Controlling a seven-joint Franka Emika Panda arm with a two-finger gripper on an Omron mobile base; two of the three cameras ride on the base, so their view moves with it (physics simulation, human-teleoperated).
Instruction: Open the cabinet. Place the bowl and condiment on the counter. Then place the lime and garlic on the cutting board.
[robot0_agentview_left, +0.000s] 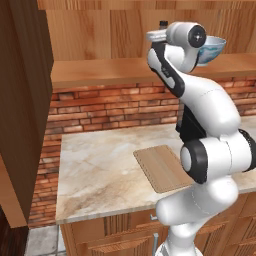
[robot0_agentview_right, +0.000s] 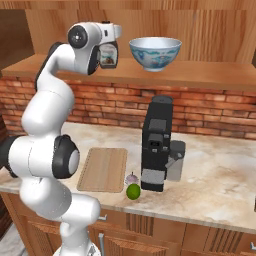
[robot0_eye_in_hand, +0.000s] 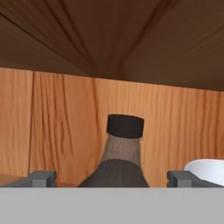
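Gripper (robot0_eye_in_hand: 112, 178) spread to its widest, jaws parted on either side of the condiment (robot0_eye_in_hand: 119, 159) and gripping nothing; fingertips (robot0_eye_in_hand: 41, 178) level with the bottle's shoulder, clear of the glass on both flanks. Raised to the open cabinet (robot0_agentview_left: 150, 70) shelf, seen from the right base view as a white hand right at the bottle (robot0_agentview_right: 107, 56).

Condiment: dark brown, black cap, neck narrowing upward, pale label toward the right base camera. Standing upright on the cabinet shelf, close to the wooden back panel. Just beside it on the same shelf, the bowl (robot0_agentview_right: 155, 53), white with blue pattern, upright, rim (robot0_eye_in_hand: 205, 168) showing at the lower right of the hand view.

Cabinet door (robot0_agentview_left: 22, 100) swung open at far left. Shelf ceiling low and dark above the cap; bare back panel on the side of the bottle away from the bowl.

Below, on the counter (robot0_agentview_left: 100, 170), the cutting board (robot0_agentview_right: 103, 169) lying flat and bare. Lime (robot0_agentview_right: 133, 191) and garlic (robot0_agentview_right: 131, 178) near the front edge, touching or nearly so, between board and black coffee machine (robot0_agentview_right: 157, 142). Open stone left of the board.
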